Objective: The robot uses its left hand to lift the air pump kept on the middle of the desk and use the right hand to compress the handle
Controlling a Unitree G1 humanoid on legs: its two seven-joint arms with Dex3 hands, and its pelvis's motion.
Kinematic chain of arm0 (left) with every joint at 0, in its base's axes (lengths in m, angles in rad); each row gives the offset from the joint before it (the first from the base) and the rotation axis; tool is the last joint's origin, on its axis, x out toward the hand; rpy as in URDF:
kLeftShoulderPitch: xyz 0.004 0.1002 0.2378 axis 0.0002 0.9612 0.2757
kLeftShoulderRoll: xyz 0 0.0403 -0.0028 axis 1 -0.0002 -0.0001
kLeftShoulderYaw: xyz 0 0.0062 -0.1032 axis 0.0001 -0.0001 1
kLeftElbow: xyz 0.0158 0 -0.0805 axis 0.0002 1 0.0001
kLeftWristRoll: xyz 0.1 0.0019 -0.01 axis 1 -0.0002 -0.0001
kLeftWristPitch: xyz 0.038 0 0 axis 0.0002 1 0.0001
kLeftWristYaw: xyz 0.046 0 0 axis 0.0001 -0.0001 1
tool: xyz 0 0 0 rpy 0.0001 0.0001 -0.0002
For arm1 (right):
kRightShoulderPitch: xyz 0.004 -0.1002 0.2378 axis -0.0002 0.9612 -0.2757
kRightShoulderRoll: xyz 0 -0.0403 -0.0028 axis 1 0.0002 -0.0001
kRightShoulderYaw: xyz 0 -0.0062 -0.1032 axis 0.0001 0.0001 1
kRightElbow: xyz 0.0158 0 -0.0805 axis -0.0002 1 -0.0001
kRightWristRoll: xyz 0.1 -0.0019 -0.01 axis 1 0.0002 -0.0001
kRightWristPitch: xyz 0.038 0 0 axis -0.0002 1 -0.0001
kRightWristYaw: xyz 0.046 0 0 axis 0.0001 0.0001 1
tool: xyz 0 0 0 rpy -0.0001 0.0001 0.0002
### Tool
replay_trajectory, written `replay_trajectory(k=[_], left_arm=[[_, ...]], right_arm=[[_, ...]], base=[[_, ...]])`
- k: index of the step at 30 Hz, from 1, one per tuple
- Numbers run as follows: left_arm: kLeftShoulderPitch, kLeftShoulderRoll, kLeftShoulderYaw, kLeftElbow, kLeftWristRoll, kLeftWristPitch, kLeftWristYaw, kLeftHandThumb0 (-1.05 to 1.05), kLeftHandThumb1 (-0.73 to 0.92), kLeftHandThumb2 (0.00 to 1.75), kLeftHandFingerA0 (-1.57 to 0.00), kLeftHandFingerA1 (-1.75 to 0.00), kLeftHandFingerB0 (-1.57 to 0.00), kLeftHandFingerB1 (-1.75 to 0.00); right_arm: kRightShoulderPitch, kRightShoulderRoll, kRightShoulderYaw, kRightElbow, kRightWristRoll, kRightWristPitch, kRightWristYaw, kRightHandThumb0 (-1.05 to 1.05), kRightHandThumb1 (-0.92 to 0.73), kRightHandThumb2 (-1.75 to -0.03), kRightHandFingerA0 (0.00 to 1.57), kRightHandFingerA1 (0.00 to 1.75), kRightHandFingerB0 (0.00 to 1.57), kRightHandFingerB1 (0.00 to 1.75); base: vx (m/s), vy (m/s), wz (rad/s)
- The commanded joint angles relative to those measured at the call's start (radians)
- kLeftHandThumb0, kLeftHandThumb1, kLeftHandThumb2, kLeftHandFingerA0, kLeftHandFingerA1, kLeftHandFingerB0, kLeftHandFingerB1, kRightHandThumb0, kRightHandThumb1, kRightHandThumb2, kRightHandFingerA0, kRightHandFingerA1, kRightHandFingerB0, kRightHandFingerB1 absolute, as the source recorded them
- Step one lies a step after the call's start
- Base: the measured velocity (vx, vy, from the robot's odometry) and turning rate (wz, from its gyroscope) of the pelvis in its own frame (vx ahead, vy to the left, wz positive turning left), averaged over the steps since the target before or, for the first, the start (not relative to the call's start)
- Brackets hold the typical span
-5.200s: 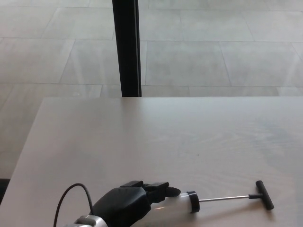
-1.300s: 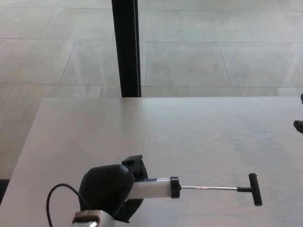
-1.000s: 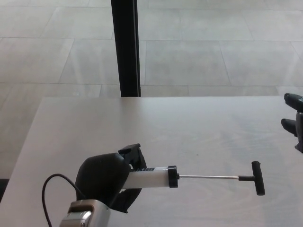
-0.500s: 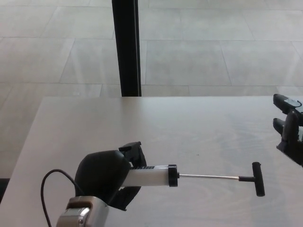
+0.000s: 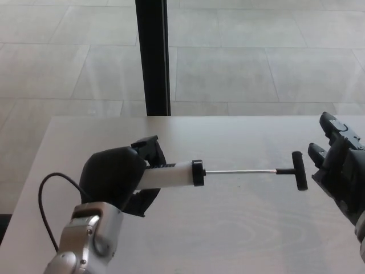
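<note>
Soft, even daylight, faint sheen on the pale desk (image 5: 239, 228), slightly soft focus, perhaps mild compression blur.

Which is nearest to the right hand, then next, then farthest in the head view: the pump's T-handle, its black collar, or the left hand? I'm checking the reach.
1. T-handle, just left of the right hand.
2. Black collar, mid-table at the barrel's end.
3. Left hand, far side, gripping the barrel.

Air pump (image 5: 171, 174) held above desk (image 5: 228, 240), lying left–right. Left hand (image 5: 114, 180) at its left end; handle (image 5: 299, 170) at right, right hand (image 5: 336, 165) just beside it.
</note>
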Motion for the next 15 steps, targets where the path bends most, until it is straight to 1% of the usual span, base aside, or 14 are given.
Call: replay_trajectory(k=[1, 6, 7, 10, 12, 15], left_arm=[[-0.025, -0.008, 0.048, 0.027, -0.062, -0.003, 0.044, -0.15, 0.39, 1.37, -0.93, -1.75, -0.82, -1.62], [-0.007, -0.013, 0.032, 0.027, -0.046, 0.019, 0.038, -0.17, 0.39, 1.32, -0.95, -1.75, -0.85, -1.57], [0.003, -0.008, 0.022, 0.028, -0.039, 0.014, 0.037, -0.24, 0.43, 1.2, -1.22, -1.42, -1.06, -1.29], [0.022, -0.002, 0.004, 0.03, -0.033, 0.017, 0.031, -0.23, 0.45, 1.18, -1.21, -1.43, -1.02, -1.29], [0.019, -0.003, 0.0, 0.036, -0.036, 0.011, 0.041, -0.24, 0.45, 1.18, -1.23, -1.43, -1.04, -1.3], [0.025, 0.003, -0.016, 0.04, -0.025, 0.008, 0.049, -0.24, 0.48, 1.15, -1.21, -1.41, -1.02, -1.28]], right_arm=[[0.024, 0.038, -0.022, -0.022, 0.024, 0.034, -0.034, -1.03, -0.92, -1.32, 0.0, 0.15, 0.0, 0.01], [0.011, 0.059, -0.019, -0.024, 0.019, 0.047, -0.048, -1.02, -0.92, -1.3, 0.0, 0.16, 0.0, 0.01], [0.001, 0.062, -0.021, -0.027, 0.029, 0.059, -0.044, -1.01, -0.92, -1.3, 0.0, 0.16, 0.0, 0.02], [-0.019, 0.064, -0.014, -0.035, 0.035, 0.077, -0.038, -1.01, -0.92, -1.3, 0.0, 0.14, 0.0, 0.01], [-0.034, 0.062, -0.014, -0.033, 0.035, 0.082, -0.04, -1.0, -0.92, -1.29, 0.0, 0.14, 0.0, 0.01], [-0.058, 0.029, 0.011, -0.002, 0.01, 0.048, -0.009, -0.97, -0.92, -1.29, 0.0, 0.17, 0.0, 0.05]], base=[[0.0, 0.0, 0.0], [0.0, 0.0, 0.0], [0.0, 0.0, 0.0], [0.0, 0.0, 0.0], [0.0, 0.0, 0.0], [0.0, 0.0, 0.0]])
